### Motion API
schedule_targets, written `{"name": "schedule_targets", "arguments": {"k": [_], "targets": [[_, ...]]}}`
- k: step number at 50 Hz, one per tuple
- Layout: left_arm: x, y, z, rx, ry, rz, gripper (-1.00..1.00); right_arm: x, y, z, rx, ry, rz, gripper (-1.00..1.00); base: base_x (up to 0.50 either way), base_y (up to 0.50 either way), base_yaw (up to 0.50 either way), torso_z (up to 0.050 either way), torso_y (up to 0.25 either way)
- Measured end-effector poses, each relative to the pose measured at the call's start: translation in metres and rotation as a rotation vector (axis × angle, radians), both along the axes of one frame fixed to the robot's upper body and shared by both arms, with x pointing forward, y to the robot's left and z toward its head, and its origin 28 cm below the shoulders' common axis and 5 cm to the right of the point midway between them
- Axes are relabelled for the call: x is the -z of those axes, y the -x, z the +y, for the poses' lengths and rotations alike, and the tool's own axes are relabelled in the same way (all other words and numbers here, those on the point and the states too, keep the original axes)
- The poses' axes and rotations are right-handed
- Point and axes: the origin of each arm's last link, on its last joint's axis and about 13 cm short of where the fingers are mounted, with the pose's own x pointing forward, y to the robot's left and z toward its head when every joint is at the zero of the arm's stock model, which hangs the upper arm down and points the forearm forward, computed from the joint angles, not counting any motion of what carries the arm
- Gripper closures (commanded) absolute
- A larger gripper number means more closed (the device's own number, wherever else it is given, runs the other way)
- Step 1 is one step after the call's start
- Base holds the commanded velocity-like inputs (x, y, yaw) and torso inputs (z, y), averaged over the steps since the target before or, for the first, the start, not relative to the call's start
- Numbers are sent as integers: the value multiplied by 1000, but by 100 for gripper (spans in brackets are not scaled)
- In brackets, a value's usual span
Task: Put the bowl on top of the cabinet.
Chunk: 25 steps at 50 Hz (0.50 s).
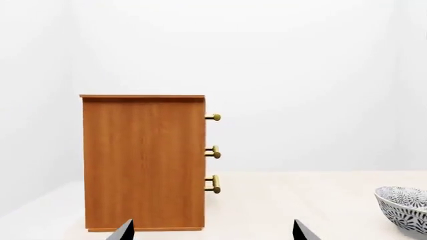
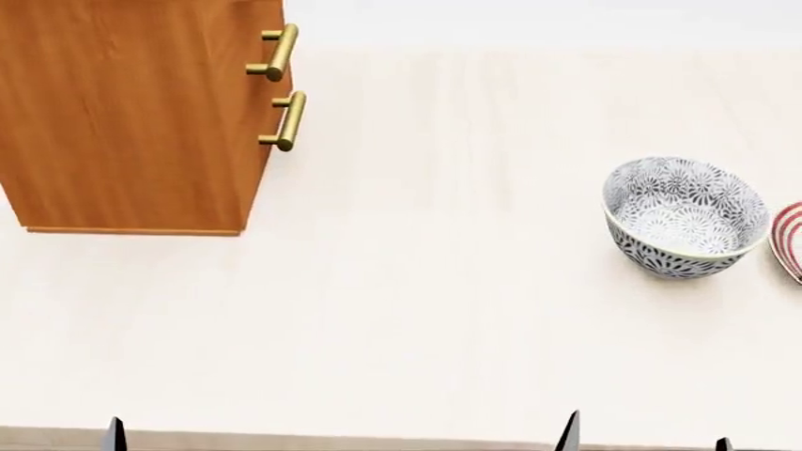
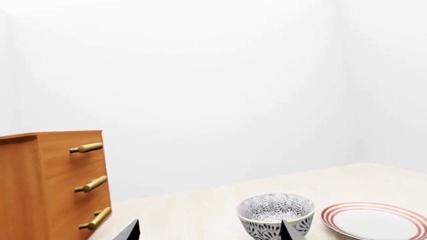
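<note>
The bowl (image 2: 685, 216) sits on the counter (image 2: 426, 319), far right of the cabinet (image 2: 126, 113), beside a red-ringed plate (image 2: 790, 240). It looks hard, slippery, breakable; I'd grab its rim. Both end effectors, left (image 1: 212, 231) and right (image 3: 210, 231), are spread apart, empty.

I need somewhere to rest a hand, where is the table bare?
Widest bare stretch: the table between the cabinet and the bowl. Crowded at the right edge, where the bowl sits close beside the plate.
</note>
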Motion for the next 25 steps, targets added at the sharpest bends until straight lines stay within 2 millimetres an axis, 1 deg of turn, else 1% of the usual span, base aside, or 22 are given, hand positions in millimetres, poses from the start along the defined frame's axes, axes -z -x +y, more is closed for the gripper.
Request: {"name": "schedule_targets", "arguments": {"k": [9, 25], "targets": [[0, 0, 0, 0, 1, 1, -100, 0, 0, 0, -6, -5, 2, -100, 0, -181, 0, 0, 0], [1, -1, 0, 2, 1, 3, -100, -1, 0, 0, 4, -15, 16, -100, 0, -2, 0, 0, 0]]}}
